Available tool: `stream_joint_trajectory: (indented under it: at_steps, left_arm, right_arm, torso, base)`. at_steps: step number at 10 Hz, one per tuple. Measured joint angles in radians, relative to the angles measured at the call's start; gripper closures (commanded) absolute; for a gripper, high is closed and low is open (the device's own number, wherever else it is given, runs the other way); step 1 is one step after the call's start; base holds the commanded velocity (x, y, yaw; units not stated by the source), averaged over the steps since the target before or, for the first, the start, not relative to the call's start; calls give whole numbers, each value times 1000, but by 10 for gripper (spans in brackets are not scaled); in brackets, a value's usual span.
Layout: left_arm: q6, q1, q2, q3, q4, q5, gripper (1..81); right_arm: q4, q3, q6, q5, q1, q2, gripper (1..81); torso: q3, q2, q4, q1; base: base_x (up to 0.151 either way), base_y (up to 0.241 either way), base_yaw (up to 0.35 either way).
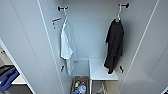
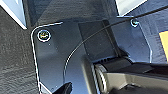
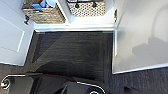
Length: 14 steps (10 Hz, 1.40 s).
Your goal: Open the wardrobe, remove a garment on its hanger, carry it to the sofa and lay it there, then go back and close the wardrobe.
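Observation:
The wardrobe (image 1: 90,30) stands open straight ahead in the head view, its two white doors swung out to either side. The garment (image 1: 114,45), a limp black top, hangs inside at the right on its pale hanger (image 1: 119,13), whose hook sits on a dark peg near the top. Its lower hem reaches a white shelf (image 1: 100,72). In the right wrist view the wardrobe's foot and the right door (image 3: 140,37) rise from dark carpet (image 3: 72,50).
A white top (image 1: 67,47) hangs on the left peg inside. A wicker basket (image 1: 80,86) with blue items sits on the wardrobe floor, also seen as basket (image 3: 42,11) beside a paler woven basket (image 3: 86,8). Dark blue cloth (image 1: 7,77) lies beyond the left door (image 1: 25,50).

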<state>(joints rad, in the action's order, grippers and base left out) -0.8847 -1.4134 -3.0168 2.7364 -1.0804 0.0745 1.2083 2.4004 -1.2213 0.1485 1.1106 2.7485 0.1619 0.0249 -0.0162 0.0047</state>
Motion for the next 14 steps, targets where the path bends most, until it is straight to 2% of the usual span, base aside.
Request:
stream_joint_trajectory:
  at_steps: [3, 7, 10, 12, 13, 14]
  left_arm:
    - [-2, -3, -1, 0, 0, 0, 10]
    - [-2, -16, -6, -3, 0, -2, 10]
    - [-3, -20, -6, -2, 0, -8, 10]
    - [-3, -27, -6, 0, 0, -8, 10]
    - [-3, -39, -4, 0, 0, -8, 10]
    - [-3, -53, -1, 0, 0, -9, 10]
  right_arm:
    - [-77, 152, -7, -50, 84, 57, 10]
    - [-99, 266, -9, -95, 220, 187, 10]
    - [-108, 293, -7, -110, 299, 212, 10]
    - [-125, 299, -10, -161, 369, 205, 10]
    - [-145, 299, -9, -168, 378, 205, 10]
    - [-195, 299, 4, -177, 384, 205, 10]
  torso:
    - [0, 0, 0, 0]
    - [0, 0, 0, 0]
    - [0, 0, 0, 0]
    - [-1, 0, 0, -1]
    - [-1, 1, 0, -1]
    - [-1, 1, 0, -1]
  base:
    - [0, 0, 0]
    - [0, 0, 0]
    - [0, 0, 0]
    - [0, 0, 0]
    - [0, 0, 0]
    - [0, 0, 0]
